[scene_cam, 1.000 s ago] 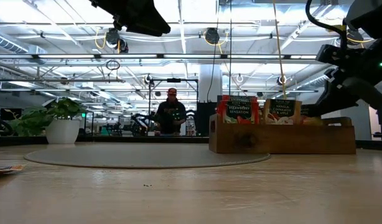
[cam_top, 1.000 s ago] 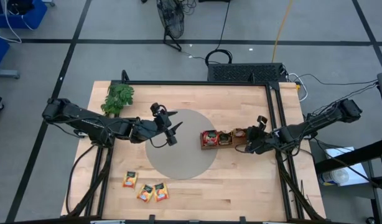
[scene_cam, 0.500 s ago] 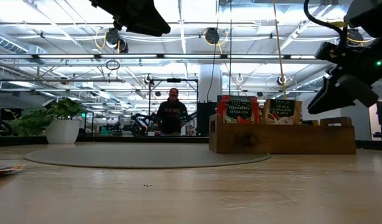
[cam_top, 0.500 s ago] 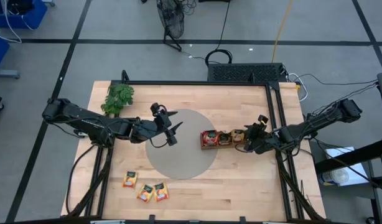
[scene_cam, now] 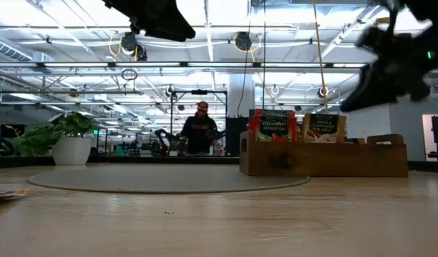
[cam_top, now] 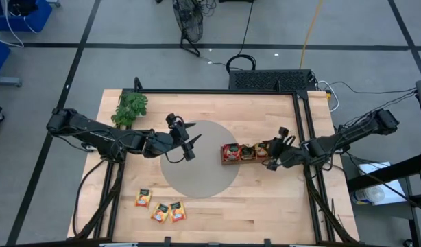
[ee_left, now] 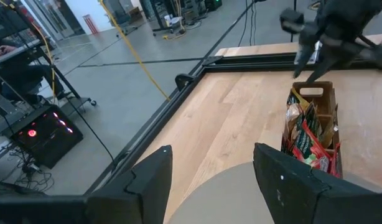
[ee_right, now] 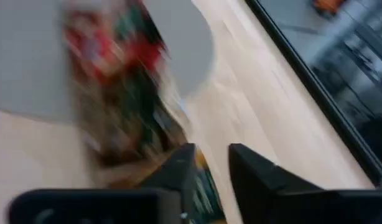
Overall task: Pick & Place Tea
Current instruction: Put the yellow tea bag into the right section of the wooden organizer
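Note:
Three orange-yellow tea sachets (cam_top: 160, 209) lie flat on the wooden table near its near-left corner. More sachets stand in the brown wooden tray (cam_top: 246, 152), a red one (scene_cam: 272, 128) and two paler ones (scene_cam: 324, 127). My right gripper (cam_top: 273, 147) hovers above the tray's right end, slightly open and closing, with a sachet showing between its fingers; it also shows in the left wrist view (ee_left: 310, 62). My left gripper (cam_top: 186, 145) hangs open over the grey round mat (cam_top: 197, 175), left of the tray.
A potted green plant stands at the table's far-left corner. A black frame runs along the table's far and right edges (cam_top: 303, 103). Bare wood lies between the mat and the near edge. A person stands in the room behind (scene_cam: 199, 132).
My right gripper has risen from the tray's right end and shifted a little toward the table's left, now above the tray. The tray has stayed in place, but the sachet at its right end has sunk lower into it.

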